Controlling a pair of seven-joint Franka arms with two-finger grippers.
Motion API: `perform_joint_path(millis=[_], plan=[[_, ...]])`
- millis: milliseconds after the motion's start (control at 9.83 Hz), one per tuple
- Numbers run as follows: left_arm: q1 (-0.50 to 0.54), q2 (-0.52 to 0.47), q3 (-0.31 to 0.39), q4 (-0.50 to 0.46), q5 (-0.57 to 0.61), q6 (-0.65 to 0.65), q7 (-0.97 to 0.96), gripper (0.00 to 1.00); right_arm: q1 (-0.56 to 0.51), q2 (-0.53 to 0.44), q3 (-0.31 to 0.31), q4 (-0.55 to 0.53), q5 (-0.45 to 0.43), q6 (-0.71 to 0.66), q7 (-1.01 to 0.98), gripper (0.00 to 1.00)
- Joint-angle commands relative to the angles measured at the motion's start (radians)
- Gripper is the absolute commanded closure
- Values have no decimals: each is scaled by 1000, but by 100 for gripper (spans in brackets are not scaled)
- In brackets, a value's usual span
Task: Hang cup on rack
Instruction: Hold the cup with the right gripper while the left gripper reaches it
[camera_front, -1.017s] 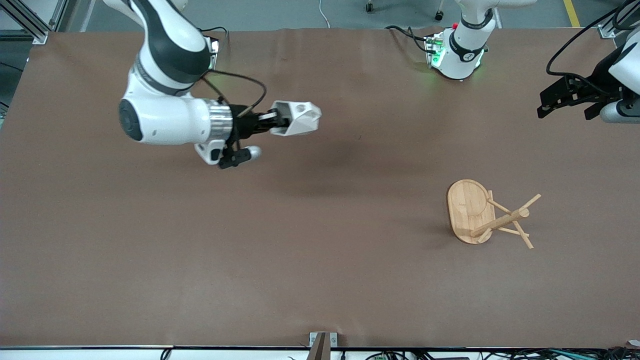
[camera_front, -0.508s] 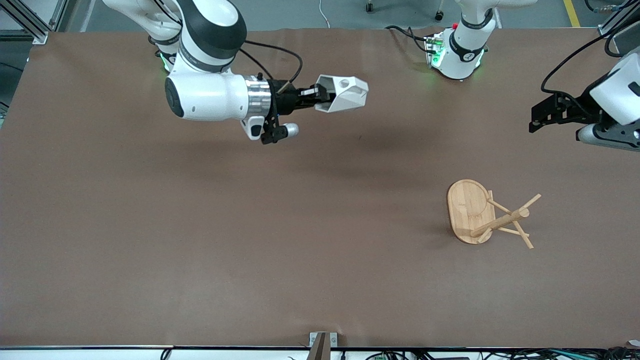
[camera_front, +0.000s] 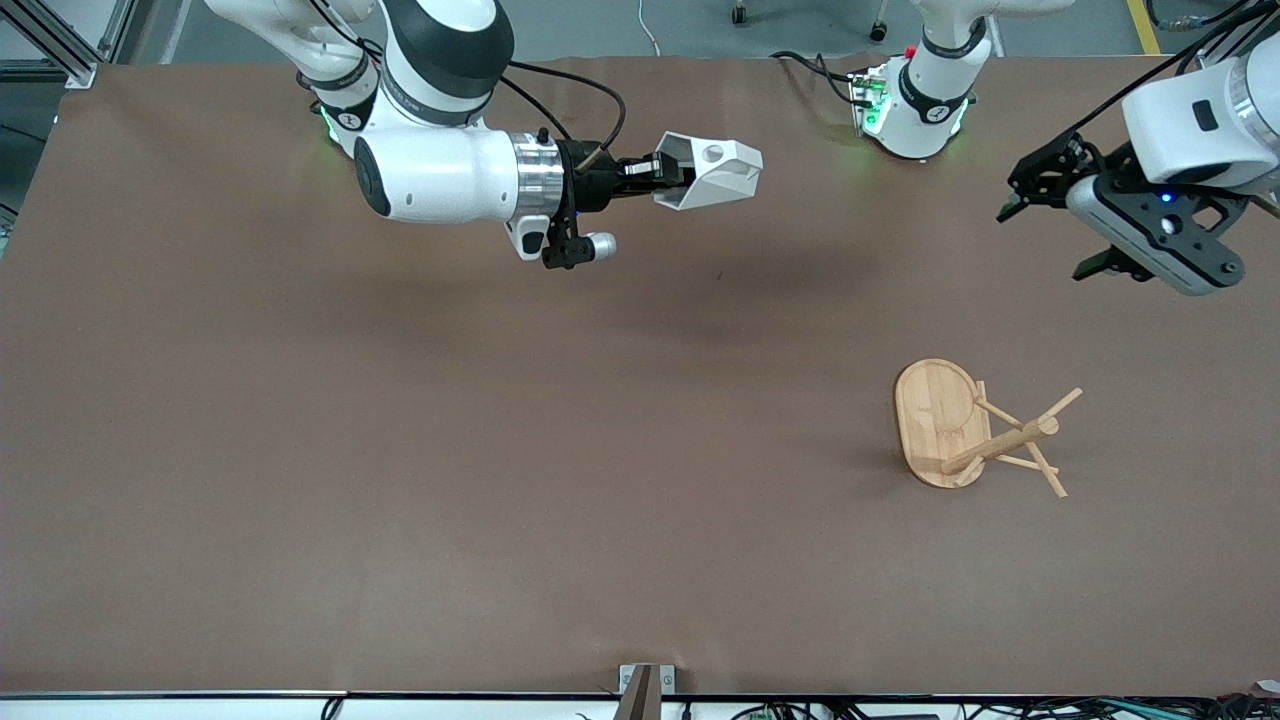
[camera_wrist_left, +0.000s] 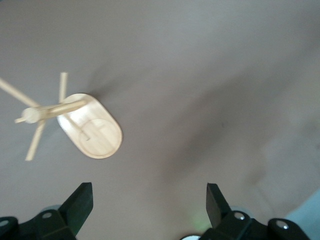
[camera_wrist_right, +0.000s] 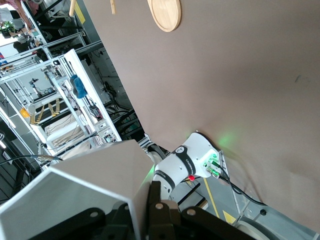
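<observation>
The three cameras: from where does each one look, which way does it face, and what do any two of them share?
Front view: high across the table, facing both bases; right end effector holds the cup in the air, left end effector is up too.
Left wrist view: looks down at the rack; open fingertips show.
Right wrist view: along the cup, held shut.
Shared: all three show the rack.

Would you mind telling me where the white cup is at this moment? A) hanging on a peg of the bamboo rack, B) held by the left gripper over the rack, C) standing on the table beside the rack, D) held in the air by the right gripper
D: the right gripper is shut on the cup above the table, well apart from the rack, whose pegs are bare; the left gripper is open and holds nothing.
</observation>
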Motion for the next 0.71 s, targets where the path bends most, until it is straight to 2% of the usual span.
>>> perform_joint_path(millis=[0, 203, 407, 610], plan=[[15, 6, -3, -70, -127, -21, 174, 0, 1, -12, 7, -11, 28, 17, 9, 99], [15, 10, -8, -130, -207, -77, 283, 1, 10, -12, 7, -11, 28, 20, 9, 99], [-1, 22, -19, -149, -263, -52, 293, 0, 10, -12, 7, -13, 28, 21, 9, 99], [5, 15, -109, -169, -284, -42, 276, 0, 13, -12, 7, -13, 28, 33, 9, 99]])
